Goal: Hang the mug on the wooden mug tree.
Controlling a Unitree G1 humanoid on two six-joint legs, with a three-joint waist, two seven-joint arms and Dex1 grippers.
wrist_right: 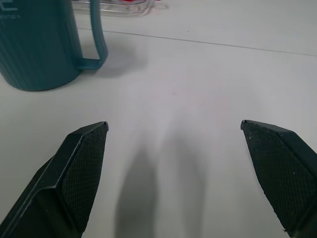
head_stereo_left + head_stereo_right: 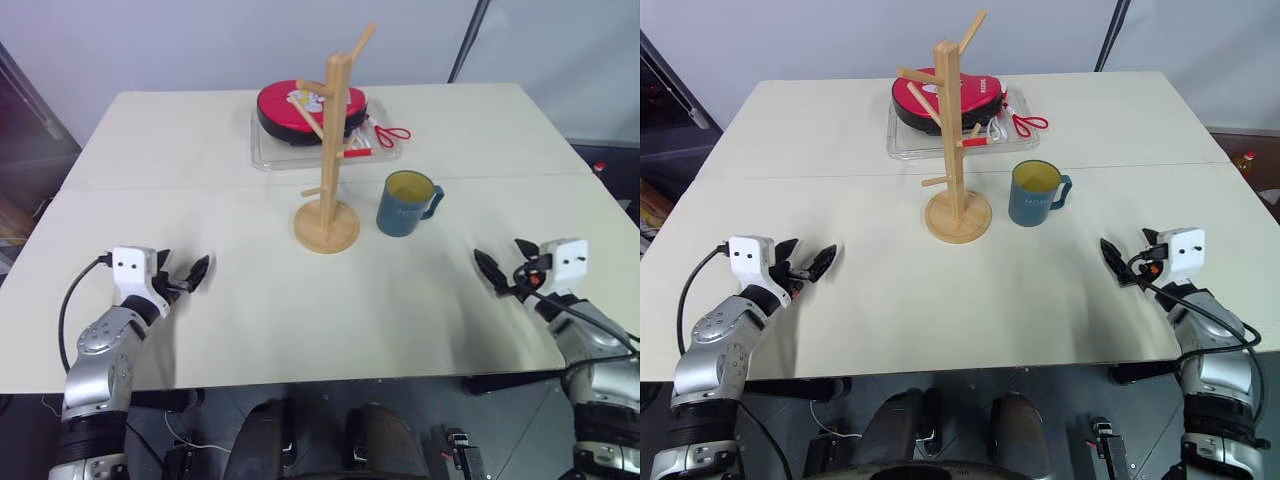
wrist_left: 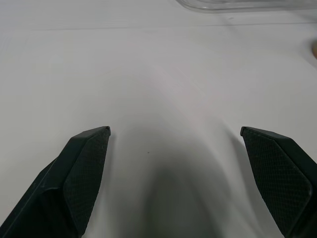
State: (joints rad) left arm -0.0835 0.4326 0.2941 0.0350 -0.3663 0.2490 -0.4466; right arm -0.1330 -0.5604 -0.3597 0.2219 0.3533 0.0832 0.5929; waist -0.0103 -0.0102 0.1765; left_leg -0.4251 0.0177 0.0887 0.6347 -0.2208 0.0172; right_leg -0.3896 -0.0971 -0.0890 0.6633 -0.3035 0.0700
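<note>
Left fingers (image 2: pixel 196 272): spread wide, nothing between them, low over the bare worktop (image 2: pixel 180 190) near its front edge.
Right fingers (image 2: pixel 505 273): also spread wide and empty, low over the worktop at the other front side, well apart from my left ones.
Mug (image 2: pixel 406 204): it stands upright on the worktop, ahead of my right fingers and a little toward my left side. Its yellow inside is open to above. The handle turns to my right side. Nothing touches it.
Tree (image 2: pixel 329 150): it stands upright on its round base, just beside the mug on the mug's left, not touching it. It is ahead of both my fingers, about between them. All pegs that I can see are bare.
Tray (image 2: pixel 262 152): clear plastic, behind the tree, far from my fingers.
Red dish (image 2: pixel 290 108): round, with a lid, it lies in the tray.
Scissors (image 2: pixel 392 134): red handles, at the tray's right edge, behind the mug.
Mug in right wrist view (image 1: pixel 37 44): near, ahead of my right fingers, handle toward the gap between them.
</note>
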